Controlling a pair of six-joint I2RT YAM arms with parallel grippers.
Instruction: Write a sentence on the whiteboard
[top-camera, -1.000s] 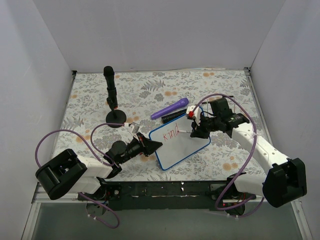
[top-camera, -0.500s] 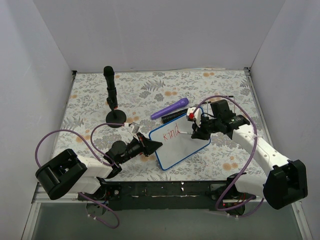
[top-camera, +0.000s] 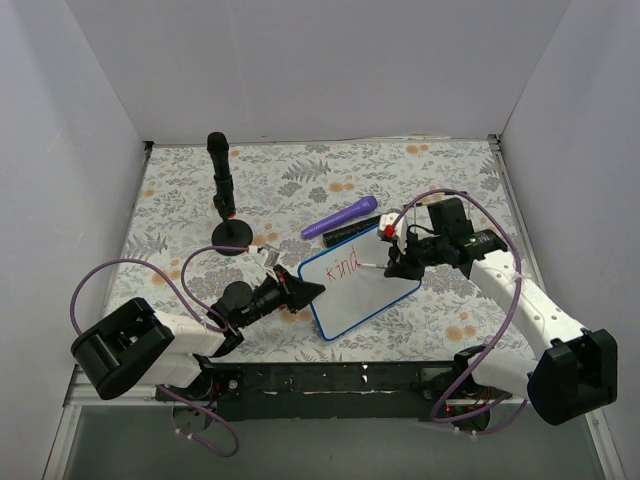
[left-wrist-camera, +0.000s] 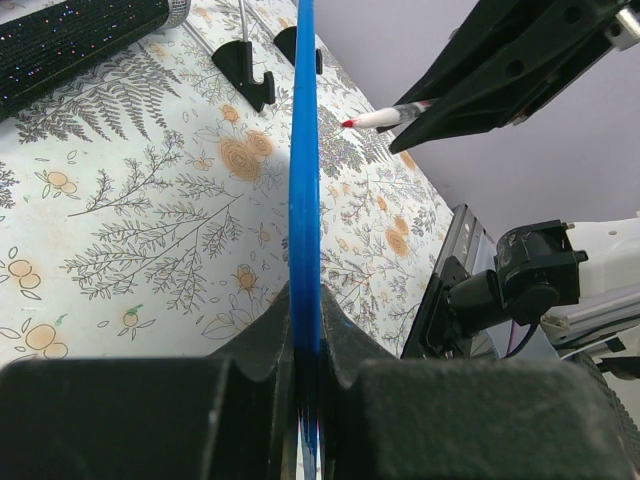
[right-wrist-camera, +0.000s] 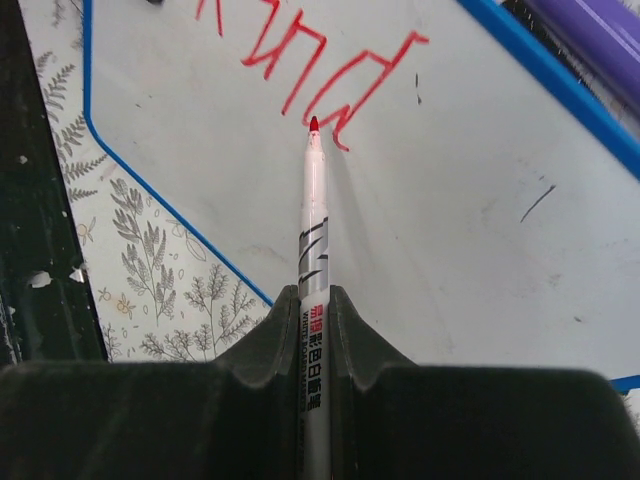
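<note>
Left claw (top-camera: 314, 291) is clamping the flat blue-framed whiteboard (top-camera: 366, 296); right claw (top-camera: 393, 263) is pinching a slim red-tipped pen (right-wrist-camera: 313, 222). Red handwriting (top-camera: 347, 267) is staying unchanged.

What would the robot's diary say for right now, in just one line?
left gripper shut on whiteboard edge | right gripper shut on red marker | sentence so far: "kind" | marker tip beside the d, apparently lifted

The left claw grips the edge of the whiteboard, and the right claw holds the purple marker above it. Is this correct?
Not quite. The right claw holds a thin white marker with a red tip, as the right wrist view shows. The purple marker lies on the mat beyond the whiteboard. The left claw does grip the board's edge.
</note>
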